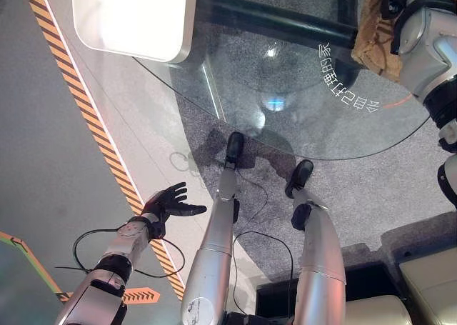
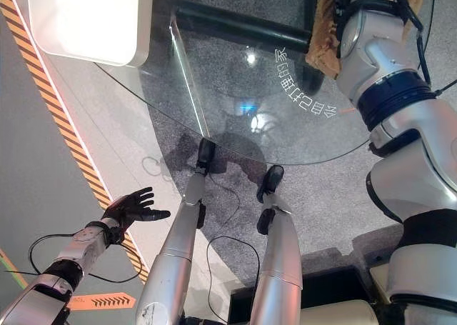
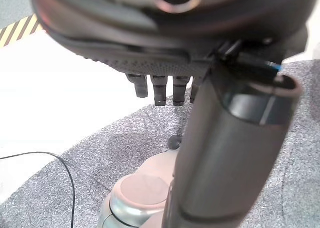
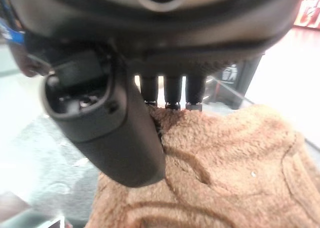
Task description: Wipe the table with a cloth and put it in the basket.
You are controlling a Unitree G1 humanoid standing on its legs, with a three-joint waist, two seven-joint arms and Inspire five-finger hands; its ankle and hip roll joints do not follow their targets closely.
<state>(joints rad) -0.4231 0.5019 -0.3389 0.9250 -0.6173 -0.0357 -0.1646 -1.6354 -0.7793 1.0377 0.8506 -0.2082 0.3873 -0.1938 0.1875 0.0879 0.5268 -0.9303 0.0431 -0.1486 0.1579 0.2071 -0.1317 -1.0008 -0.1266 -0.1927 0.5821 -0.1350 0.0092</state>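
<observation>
I take the round glass table [image 1: 307, 125] as my reference. Through its clear top I see grey carpet [image 1: 371, 189] and a dark bar [image 1: 271, 21] running beneath the far part of the table. A white rounded panel [image 1: 136, 14] sits at the table's far left edge, overlapping the glass rim. Left of the table a pale floor strip runs alongside an orange-and-black hazard stripe [image 1: 78, 96], with grey floor beyond that. On the near right side of the table I see cream-coloured blocks [image 1: 432, 275] with a dark gap between them; I cannot tell what they are. The cloth [image 4: 225, 168], brown and fuzzy, lies bunched at the far right edge of the table, where my right arm reaches over the glass. My right hand [image 4: 172, 95] rests on the cloth: in its wrist view the fingers point down into the pile with the thumb alongside, but the fingertips sink into the fabric, so I cannot tell whether it grips or just presses. My left hand [image 1: 168, 202] hangs well off the table's near left side, above the hazard stripe, fingers spread and relaxed, holding nothing.
</observation>
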